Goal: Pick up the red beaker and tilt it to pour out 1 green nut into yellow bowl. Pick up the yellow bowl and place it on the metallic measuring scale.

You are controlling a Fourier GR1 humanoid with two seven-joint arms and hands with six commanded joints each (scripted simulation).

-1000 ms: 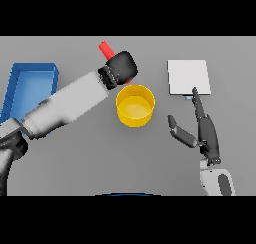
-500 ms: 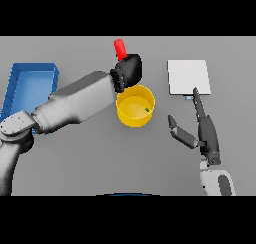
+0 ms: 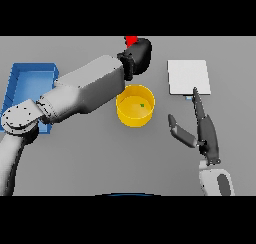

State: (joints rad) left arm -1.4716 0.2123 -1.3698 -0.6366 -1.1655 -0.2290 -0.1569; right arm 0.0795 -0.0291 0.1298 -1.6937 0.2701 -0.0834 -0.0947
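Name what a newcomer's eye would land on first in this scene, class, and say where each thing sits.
First comes the big left arm sweeping in from the left, its left hand wrapped round the red beaker at the far middle of the table. Just below sits the yellow bowl with a small green nut inside. To the right, the right hand rests open below the metallic measuring scale.

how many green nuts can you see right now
1: a green nut lies inside the yellow bowl. More may be hidden in the red beaker held by the left robot hand.
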